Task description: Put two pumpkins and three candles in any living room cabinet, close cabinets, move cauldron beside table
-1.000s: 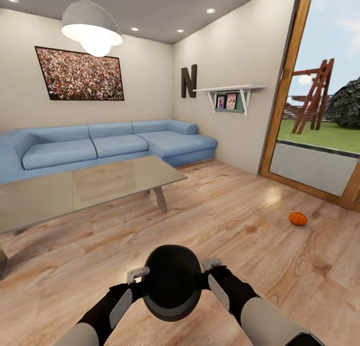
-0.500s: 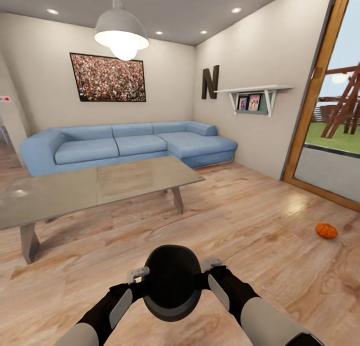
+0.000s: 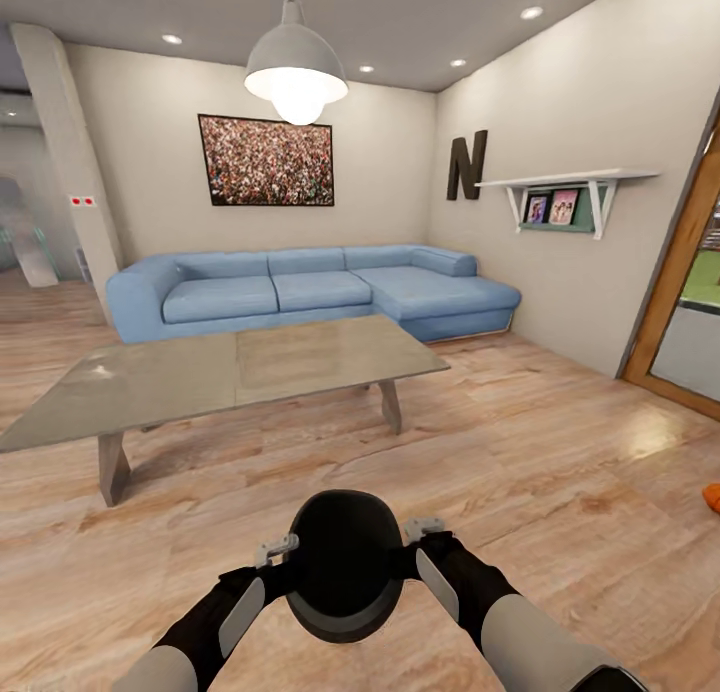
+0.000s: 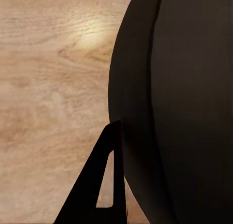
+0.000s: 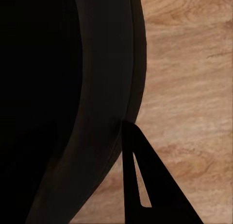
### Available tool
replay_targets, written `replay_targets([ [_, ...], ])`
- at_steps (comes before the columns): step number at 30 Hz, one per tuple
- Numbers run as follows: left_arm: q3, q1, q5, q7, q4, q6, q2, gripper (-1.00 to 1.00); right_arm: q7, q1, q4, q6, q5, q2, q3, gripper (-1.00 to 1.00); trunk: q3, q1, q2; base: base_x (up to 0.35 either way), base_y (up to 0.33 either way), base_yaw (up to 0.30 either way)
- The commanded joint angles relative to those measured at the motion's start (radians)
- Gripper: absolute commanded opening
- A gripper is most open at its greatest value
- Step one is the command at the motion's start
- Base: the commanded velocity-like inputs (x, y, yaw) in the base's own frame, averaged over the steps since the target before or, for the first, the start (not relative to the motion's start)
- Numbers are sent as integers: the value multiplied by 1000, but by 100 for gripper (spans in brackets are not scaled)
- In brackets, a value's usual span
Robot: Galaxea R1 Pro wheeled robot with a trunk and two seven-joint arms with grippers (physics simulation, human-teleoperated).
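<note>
**Operator:** Status of the cauldron (image 3: 345, 564)?

**Technician:** It is carried in front of the trunk, above the floor (image 3: 560, 452), with the left gripper (image 3: 275, 550) and right gripper (image 3: 424, 528) each clamped on its rim, as far as the wrist views show.

**Operator:** Procedure?

**Technician:** Keep both grips level. Approach the table (image 3: 230, 372), then lower the cauldron just beside a leg. One pumpkin (image 3: 713, 497) lies near the door.

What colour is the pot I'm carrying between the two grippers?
Matte black all over; the pot shows best in the head view, between the left gripper and right gripper.
</note>
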Motion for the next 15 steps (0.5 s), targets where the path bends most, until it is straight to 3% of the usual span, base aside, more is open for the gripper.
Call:
replay_targets([
  [1,5,-1,-16,7,-2,5,2,-100,36,-1,-32,1,-39,-1,1,-100,-1,0,-1,278,0,259],
  [7,5,-1,-16,7,-2,5,2,-100,37,-1,-32,1,-39,-2,1,-100,1,0,-1,325,0,247],
  [15,5,-1,-16,7,-2,5,2,-100,37,-1,-33,1,-38,-2,1,-100,1,0,-1,341,0,33],
])
